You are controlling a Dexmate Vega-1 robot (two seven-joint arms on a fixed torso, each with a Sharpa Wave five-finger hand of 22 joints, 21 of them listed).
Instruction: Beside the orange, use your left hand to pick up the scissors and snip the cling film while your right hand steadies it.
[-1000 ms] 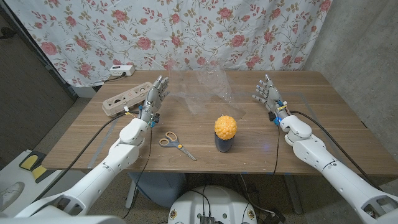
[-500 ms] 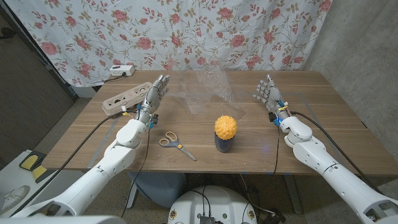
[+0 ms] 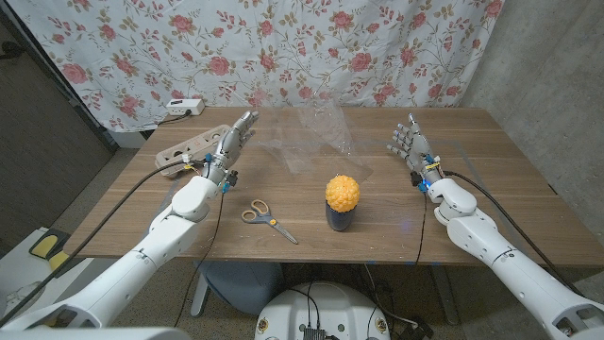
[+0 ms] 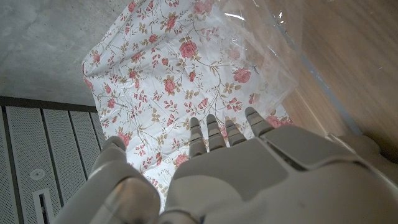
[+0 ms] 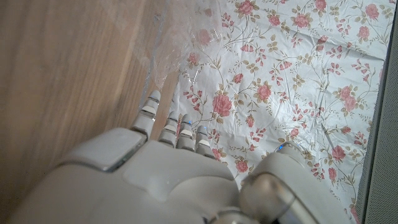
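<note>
Scissors (image 3: 269, 219) are seen untouched on the worktop (image 3: 491, 179) beside the orange (image 3: 343, 192), film (image 3: 316, 142) behind, so the spread, empty left robot hand (image 3: 229, 149) should be lowered onto the handles while the spread right robot hand (image 3: 410, 146) is kept ready.

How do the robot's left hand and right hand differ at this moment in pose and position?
The left hand leans forward with fingers stretched toward the cling film; the right hand is about level too, fingers pointing forward. The left hand is raised just behind the scissors; the right hand is off to the orange's far side, with nothing close beneath it. Both are open and hold nothing.
</note>
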